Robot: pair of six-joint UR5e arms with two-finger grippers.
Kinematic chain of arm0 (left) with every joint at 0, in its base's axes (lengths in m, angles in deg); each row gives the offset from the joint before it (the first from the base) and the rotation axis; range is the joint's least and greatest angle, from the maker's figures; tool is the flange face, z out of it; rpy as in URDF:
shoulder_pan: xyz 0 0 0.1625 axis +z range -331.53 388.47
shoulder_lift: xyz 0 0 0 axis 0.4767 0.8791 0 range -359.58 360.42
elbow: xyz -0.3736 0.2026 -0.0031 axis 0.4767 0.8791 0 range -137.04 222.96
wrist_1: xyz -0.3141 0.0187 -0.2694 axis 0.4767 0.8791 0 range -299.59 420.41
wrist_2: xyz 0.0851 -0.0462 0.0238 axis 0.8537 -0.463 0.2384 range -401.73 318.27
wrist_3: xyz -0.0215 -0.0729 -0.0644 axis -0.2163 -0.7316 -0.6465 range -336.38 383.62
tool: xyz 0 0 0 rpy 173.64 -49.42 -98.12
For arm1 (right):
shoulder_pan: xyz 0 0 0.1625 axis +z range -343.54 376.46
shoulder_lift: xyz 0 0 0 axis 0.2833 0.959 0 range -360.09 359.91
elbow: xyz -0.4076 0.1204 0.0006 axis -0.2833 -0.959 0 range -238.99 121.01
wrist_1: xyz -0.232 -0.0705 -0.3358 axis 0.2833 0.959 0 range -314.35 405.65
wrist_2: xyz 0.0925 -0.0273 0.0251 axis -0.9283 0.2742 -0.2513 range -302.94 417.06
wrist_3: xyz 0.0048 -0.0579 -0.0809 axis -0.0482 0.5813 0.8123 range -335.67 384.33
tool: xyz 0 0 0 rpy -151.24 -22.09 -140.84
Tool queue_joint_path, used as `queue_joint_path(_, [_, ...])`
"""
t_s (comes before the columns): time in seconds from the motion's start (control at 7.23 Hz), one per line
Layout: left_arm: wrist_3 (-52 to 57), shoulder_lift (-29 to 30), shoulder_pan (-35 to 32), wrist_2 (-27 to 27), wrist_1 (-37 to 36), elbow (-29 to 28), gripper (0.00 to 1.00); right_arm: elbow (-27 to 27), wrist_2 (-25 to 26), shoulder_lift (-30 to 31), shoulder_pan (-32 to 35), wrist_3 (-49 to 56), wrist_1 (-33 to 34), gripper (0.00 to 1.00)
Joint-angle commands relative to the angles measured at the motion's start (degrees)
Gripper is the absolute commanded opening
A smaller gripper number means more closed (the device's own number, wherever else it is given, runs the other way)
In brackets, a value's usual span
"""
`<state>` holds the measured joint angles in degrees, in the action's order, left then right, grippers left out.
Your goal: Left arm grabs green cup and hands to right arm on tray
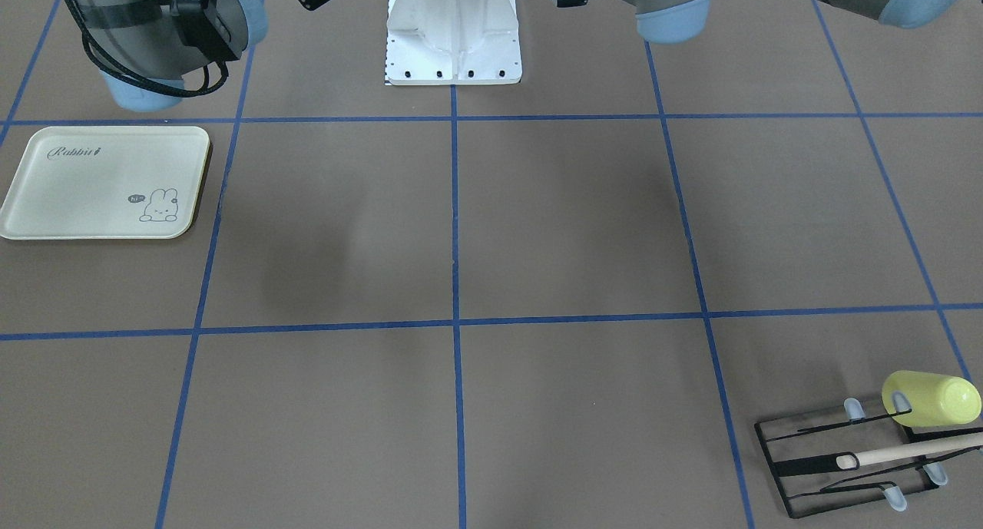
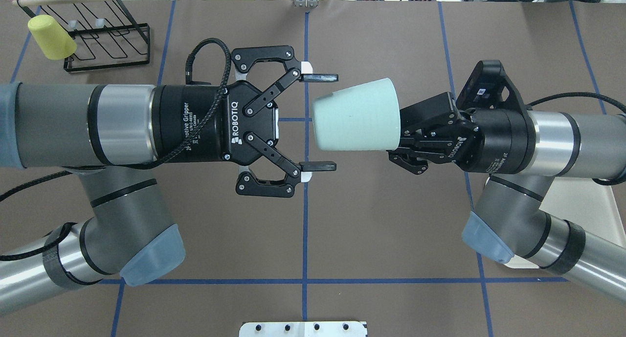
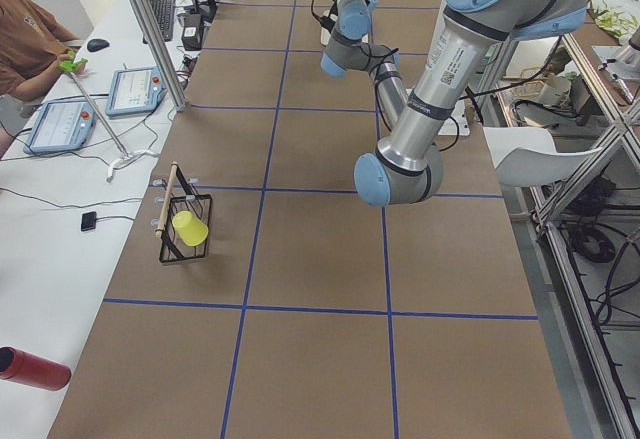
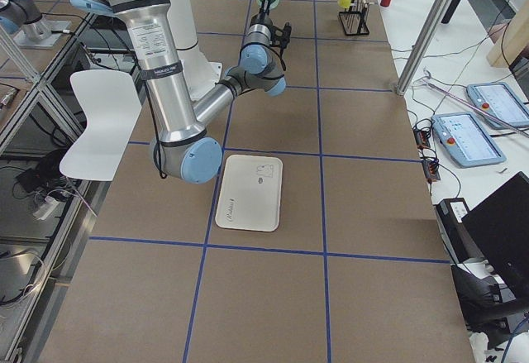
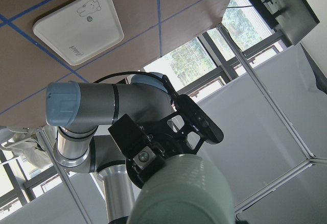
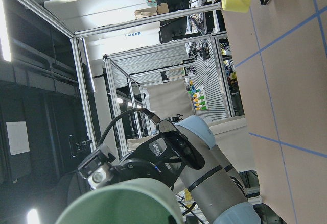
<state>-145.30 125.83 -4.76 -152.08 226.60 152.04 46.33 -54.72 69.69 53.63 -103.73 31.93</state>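
Half the job looks done: the small pale mint-green plastic cup (image 2: 354,114) hangs sideways mid-frame in the overhead view, pinched at its rim by the right arm's black two-finger gripper (image 2: 403,144). Your left gripper (image 2: 327,121) gapes wide and empty, clear of the cup's base. Setting it on the cream rectangular tray (image 1: 77,199), at the front view's left edge, remains.

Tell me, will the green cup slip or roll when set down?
Probably light: the green cup is held sideways by the right gripper at its wide end. Smooth tapered walls may slip. Laid sideways, it would likely roll.
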Motion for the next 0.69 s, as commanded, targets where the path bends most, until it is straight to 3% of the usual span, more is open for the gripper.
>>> queue_joint_path(0.0, [-0.3,-0.2,-0.1,0.0,-0.2,0.3,1.00,0.1,0.1,0.1,0.1,-0.2,-0.1,0.00])
queue_joint_path(0.42, [7.1,-5.6,-4.3,-1.4,-1.1,1.2,1.00,-1.0,5.8,2.7,2.4,-0.9,-1.4,0.00])
queue_joint_path(0.55, [13.2,-9.6,-5.6,-4.8,-1.1,1.2,1.00,-4.1,4.4,2.9,6.5,0.7,-1.0,0.00])
